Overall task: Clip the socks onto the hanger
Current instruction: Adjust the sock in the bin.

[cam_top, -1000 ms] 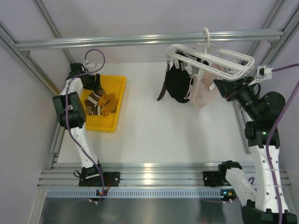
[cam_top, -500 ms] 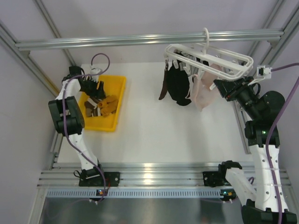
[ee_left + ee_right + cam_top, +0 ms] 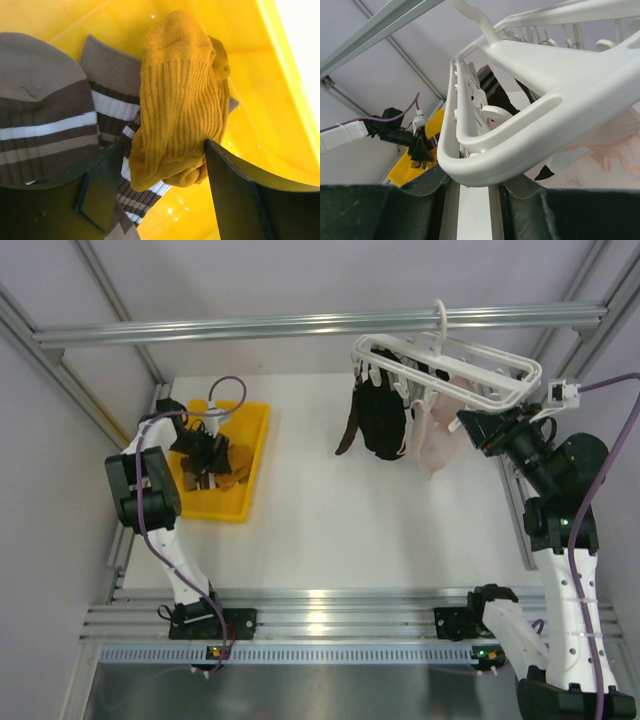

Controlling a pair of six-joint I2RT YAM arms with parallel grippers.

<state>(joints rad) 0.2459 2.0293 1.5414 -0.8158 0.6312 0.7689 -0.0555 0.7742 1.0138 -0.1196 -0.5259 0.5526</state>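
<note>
My left gripper (image 3: 213, 451) is low in the yellow tray (image 3: 256, 452). In the left wrist view it (image 3: 160, 165) is open, one jaw on each side of the folded end of a mustard sock (image 3: 180, 95). Brown socks with cream stripes (image 3: 45, 115) lie beside and under that sock. My right gripper (image 3: 472, 426) is shut on the near rim of the white hanger (image 3: 470, 365), which shows large in the right wrist view (image 3: 530, 125). Black socks (image 3: 380, 420), a brown striped sock (image 3: 492, 87) and a pale pink sock (image 3: 435, 440) hang from its clips.
The hanger's hook sits over a long aluminium bar (image 3: 300, 325) across the back. Slanted frame posts stand at both sides. The white table (image 3: 330, 520) stretches between the tray and the hanging socks.
My left gripper has moved toward the socks in the tray and now straddles the mustard sock. The hanger and its socks have swayed slightly; the right arm has stayed put.
</note>
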